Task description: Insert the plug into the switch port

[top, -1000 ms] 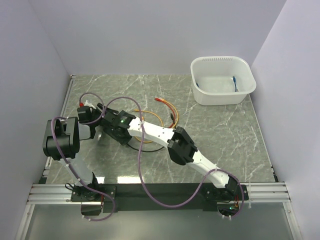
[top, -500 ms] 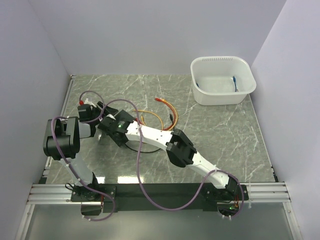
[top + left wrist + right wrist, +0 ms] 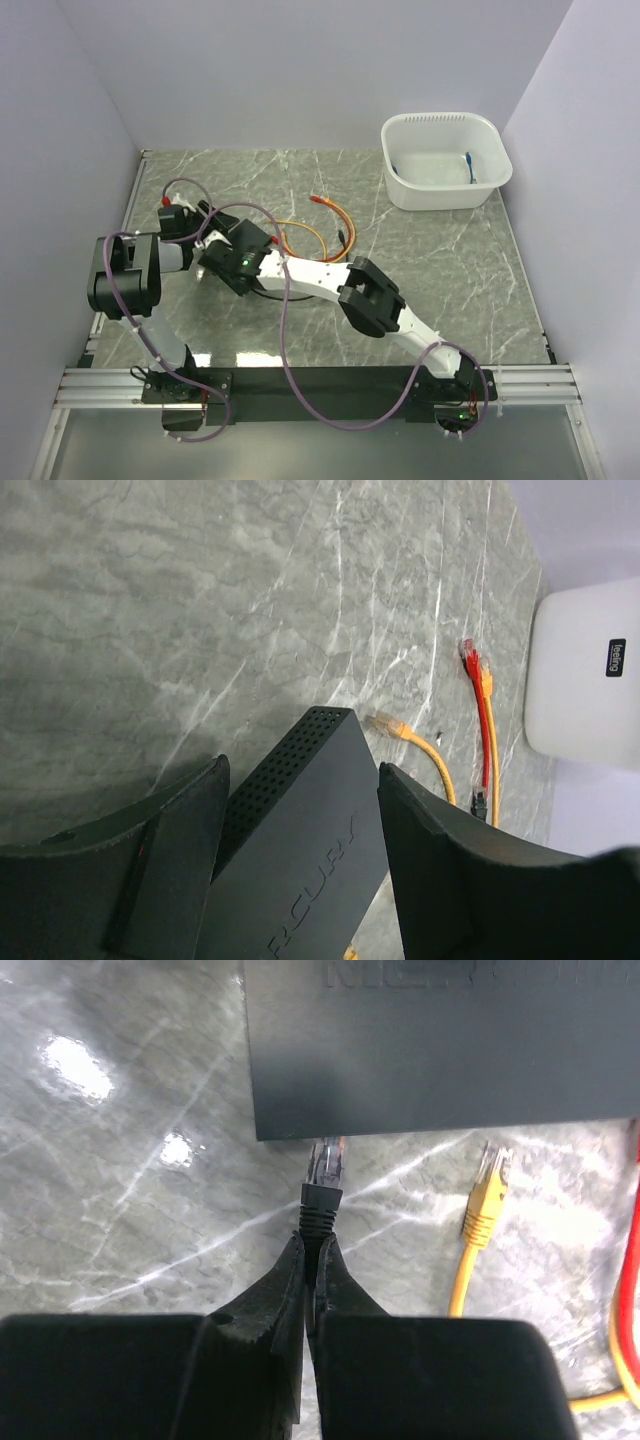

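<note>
The flat matte-black switch box lies on the marble table between my left gripper's fingers. My left gripper is shut on the box's sides. In the right wrist view the box fills the top. My right gripper is shut on a black cable just behind its plug. The plug's clear tip meets the box's near edge. The sockets are hidden, so I cannot tell whether the tip is inside one. In the top view both grippers meet at the left, my left gripper and my right gripper, covering the box.
A loose yellow plug lies right of the black plug, with a red cable beyond. Orange and red cables loop at mid-table. A white tub with a blue cable stands back right. Walls enclose the table on three sides.
My right wrist has shifted a little toward the near edge and its elbow has swung right. My left gripper has nudged slightly back. Both keep their holds.
</note>
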